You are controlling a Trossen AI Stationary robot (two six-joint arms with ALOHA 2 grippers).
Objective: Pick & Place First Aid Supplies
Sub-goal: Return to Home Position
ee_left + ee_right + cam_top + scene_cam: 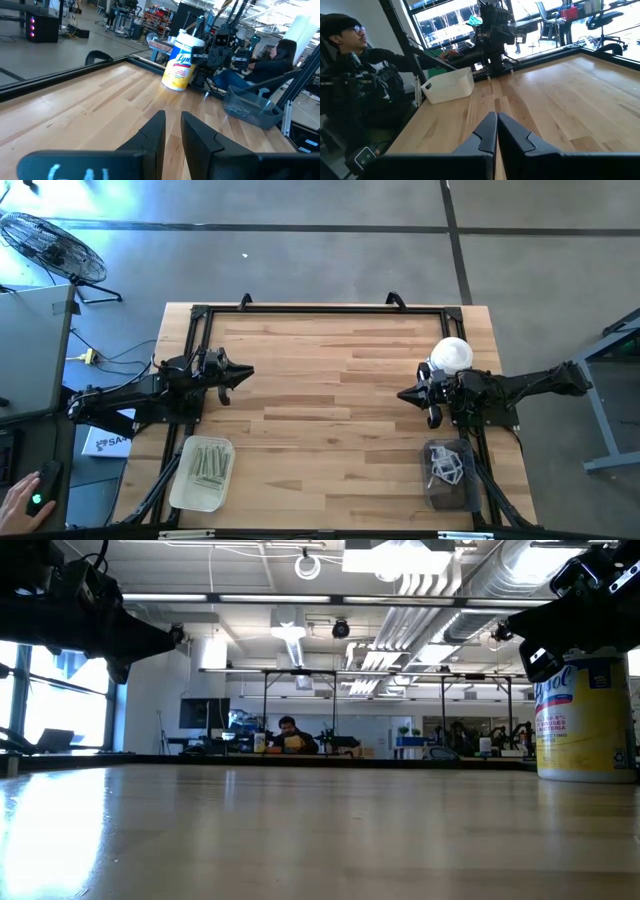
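Observation:
Narrow pale strips (210, 463) lie in a white tray (186, 490) at the table's near left; the tray (449, 85) also shows in the right wrist view. More white packets (447, 465) sit in a dark grey bin (452, 492) at the near right, which the left wrist view shows too (250, 107). My left gripper (248, 373) (173, 122) hovers over the table's left side, slightly open and holding nothing. My right gripper (402, 394) (496, 120) hovers over the right side, shut and holding nothing. Both are above the wood, well away from the bins.
A yellow bottle with a white cap (450, 356) (585, 715) (181, 61) stands beside the right arm's wrist, toward the far edge. A black frame (320, 307) runs along the table's edges. Bare wood lies between the two grippers. A person sits beyond the table's left side (355, 75).

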